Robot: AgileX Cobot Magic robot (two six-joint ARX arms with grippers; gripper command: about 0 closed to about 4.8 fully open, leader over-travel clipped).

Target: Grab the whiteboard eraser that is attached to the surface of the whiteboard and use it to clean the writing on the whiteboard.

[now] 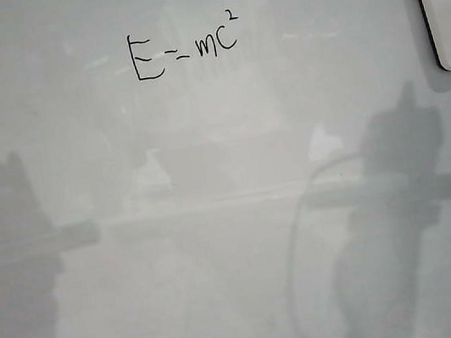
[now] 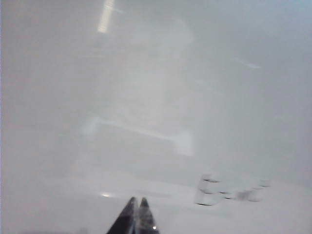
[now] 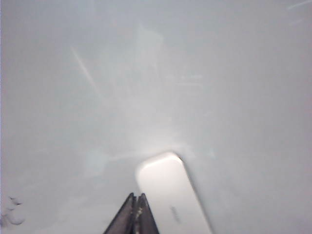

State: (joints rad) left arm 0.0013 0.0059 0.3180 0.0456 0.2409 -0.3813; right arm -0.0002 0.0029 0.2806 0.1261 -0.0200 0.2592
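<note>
The whiteboard (image 1: pixel 237 244) fills the exterior view. The writing (image 1: pixel 183 49), a thin black formula, sits at its top centre. The whiteboard eraser (image 1: pixel 450 6), a white rounded block with a dark underside, sticks to the board at the top right edge, partly cut off. Neither gripper shows in the exterior view. In the right wrist view my right gripper (image 3: pixel 136 196) is shut and empty, its tips just beside the eraser (image 3: pixel 168 190). In the left wrist view my left gripper (image 2: pixel 137 200) is shut and empty over bare board, with the writing (image 2: pixel 229 190) blurred off to one side.
Grey shadows of the two arms lie on the lower board at left (image 1: pixel 12 254) and right (image 1: pixel 394 202), with a curved cable shadow (image 1: pixel 300 234) between them. Faint reflections cross the board's middle.
</note>
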